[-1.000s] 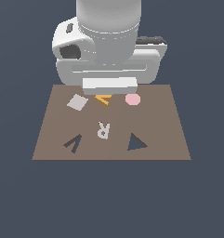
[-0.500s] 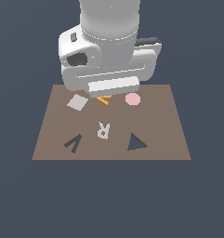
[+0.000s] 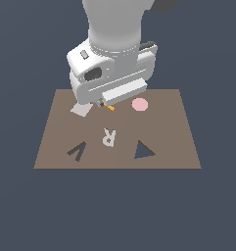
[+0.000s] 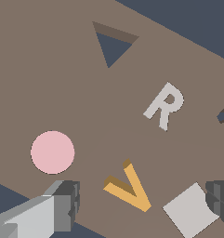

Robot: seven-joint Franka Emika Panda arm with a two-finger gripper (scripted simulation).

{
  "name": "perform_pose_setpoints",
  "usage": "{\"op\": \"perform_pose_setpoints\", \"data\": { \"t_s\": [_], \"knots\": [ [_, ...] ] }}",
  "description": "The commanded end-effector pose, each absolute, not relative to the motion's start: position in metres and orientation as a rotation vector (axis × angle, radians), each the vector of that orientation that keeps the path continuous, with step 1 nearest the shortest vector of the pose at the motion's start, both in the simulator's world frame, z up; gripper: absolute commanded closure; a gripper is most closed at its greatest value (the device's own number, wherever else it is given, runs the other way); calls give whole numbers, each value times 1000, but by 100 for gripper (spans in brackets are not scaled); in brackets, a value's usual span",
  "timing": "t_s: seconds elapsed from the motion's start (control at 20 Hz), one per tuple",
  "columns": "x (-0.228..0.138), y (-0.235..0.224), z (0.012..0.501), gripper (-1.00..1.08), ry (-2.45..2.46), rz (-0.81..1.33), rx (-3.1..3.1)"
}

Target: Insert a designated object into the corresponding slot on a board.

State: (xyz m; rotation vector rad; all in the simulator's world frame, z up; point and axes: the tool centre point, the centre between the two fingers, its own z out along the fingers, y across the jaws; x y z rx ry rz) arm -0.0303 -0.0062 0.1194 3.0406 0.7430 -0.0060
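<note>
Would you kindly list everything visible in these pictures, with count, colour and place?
board: one, brown, under everything.
V piece: one, orange, on the board between the gripper fingers.
disc: one, pink, on the board toward the exterior view's right of the V piece.
square tile: one, light grey, beside the V piece.
letter R: one, pale, mid-board.
V slot: one, dark, near edge.
triangle recess: one, dark, near edge.
gripper: one, grey-white, open over the V piece.

We see a matt brown board [image 4: 48,83], smooth; orange V piece [image 4: 127,188], pink disc [image 4: 52,152] and grey tile [image 4: 190,209] flat, plastic-like, unglossy; claw [image 4: 141,204] fingers [image 4: 64,204] matt grey.
</note>
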Motion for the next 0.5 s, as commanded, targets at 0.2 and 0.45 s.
{"op": "perform_pose_setpoints", "data": {
  "t_s": [0.2, 0.45],
  "knots": [
    [-44, -11, 98, -92, 1102, -3, 2934],
    [-53, -16, 82, -92, 1348, -2, 2833]
  ]
}}
